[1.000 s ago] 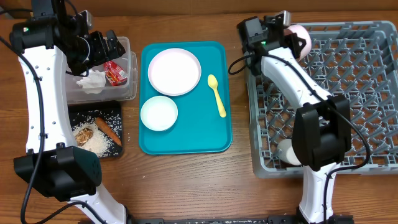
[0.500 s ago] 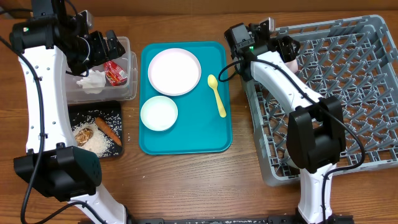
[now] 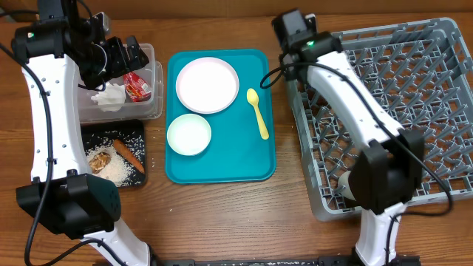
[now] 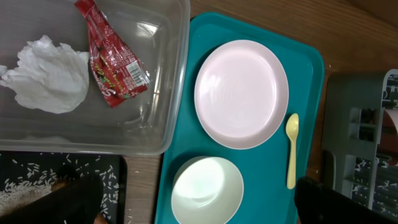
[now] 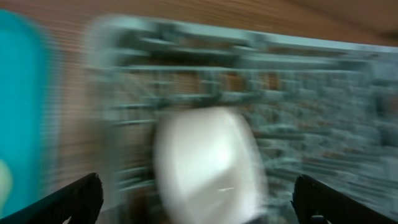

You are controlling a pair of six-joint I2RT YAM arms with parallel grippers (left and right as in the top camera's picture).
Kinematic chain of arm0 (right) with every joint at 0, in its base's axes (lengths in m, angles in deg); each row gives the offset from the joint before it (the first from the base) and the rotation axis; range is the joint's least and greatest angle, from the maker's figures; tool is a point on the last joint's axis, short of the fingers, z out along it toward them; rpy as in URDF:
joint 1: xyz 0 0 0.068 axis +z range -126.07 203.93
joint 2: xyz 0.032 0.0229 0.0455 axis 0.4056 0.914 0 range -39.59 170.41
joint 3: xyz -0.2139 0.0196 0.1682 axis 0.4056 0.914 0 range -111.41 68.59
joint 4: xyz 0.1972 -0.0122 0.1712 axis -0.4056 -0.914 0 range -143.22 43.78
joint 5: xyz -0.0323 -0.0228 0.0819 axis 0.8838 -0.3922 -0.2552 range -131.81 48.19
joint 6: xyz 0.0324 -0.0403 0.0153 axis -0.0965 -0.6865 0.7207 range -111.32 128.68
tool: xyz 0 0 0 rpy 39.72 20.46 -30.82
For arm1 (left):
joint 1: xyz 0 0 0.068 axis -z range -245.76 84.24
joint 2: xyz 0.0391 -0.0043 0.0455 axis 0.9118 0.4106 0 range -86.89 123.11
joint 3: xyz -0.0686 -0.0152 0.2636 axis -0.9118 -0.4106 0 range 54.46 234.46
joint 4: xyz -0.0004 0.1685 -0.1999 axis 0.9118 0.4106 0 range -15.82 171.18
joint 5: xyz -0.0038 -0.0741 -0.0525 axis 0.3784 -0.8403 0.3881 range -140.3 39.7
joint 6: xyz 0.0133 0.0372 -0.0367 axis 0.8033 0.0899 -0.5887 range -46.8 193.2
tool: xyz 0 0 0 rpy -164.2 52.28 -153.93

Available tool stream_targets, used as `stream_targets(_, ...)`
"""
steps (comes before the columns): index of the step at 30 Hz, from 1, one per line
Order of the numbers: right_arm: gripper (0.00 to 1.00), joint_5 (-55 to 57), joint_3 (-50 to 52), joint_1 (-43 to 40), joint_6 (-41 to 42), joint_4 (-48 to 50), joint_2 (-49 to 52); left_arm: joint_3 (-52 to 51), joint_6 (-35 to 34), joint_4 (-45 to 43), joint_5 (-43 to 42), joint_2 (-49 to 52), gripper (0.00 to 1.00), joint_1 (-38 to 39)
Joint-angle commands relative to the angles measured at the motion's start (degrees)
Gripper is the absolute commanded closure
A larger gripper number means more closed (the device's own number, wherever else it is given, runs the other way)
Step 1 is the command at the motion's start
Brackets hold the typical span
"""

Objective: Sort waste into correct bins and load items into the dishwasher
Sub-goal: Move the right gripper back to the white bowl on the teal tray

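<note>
My right jaws stand wide apart and grip nothing. Beyond them a blurred white thing, the cup [image 5: 208,162] I reckon, lies in the rack [image 3: 414,96]. My left jaws are likewise spread and empty, hanging over the tub [image 3: 151,111], which holds the napkin [image 4: 50,74] and wrapper [image 4: 112,65]. Plate [image 3: 207,85], bowl [image 3: 188,134] and spoon [image 3: 257,113] wait on the teal tray [image 3: 222,166], so loading is in hand. Next I'd swing right onto the spoon, the nearest. Lying flat, it needs a low, narrow pinch.
</note>
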Motion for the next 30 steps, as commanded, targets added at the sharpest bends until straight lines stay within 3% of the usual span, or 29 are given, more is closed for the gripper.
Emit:
stream_targets(1,0.0,-31.4,-2.5,0.2,0.2,-0.6,-5.8,1.0,0.1,0.0,0.4,-0.6,0.0,0.2)
stream_targets(3,0.0,-40.1,-2.5,0.2,0.0,-0.7,-6.1,1.0,0.1,0.0,0.4,-0.6,0.0,0.2)
stream_targets(7,0.19,-52.4,0.4,0.9,0.6,0.4,-5.2,1.0,0.1,0.0,0.4,-0.6,0.0,0.2)
stream_targets(8,0.2,-52.7,1.7,1.5,2.4,1.2,-4.9,1.0,0.1,0.0,0.4,-0.6,0.0,0.2)
stream_targets(12,0.21,-52.3,9.0,5.4,12.2,7.5,-2.9,1.0,0.1,0.0,0.4,-0.6,0.0,0.2)
stream_targets(21,0.39,-44.9,21.0,13.7,27.9,18.9,-1.8,1.0,0.1,0.0,0.4,-0.6,0.0,0.2)
stream_targets(30,0.55,-36.0,25.0,18.5,33.4,25.4,0.3,1.0,0.1,0.0,0.4,-0.6,0.0,0.2)
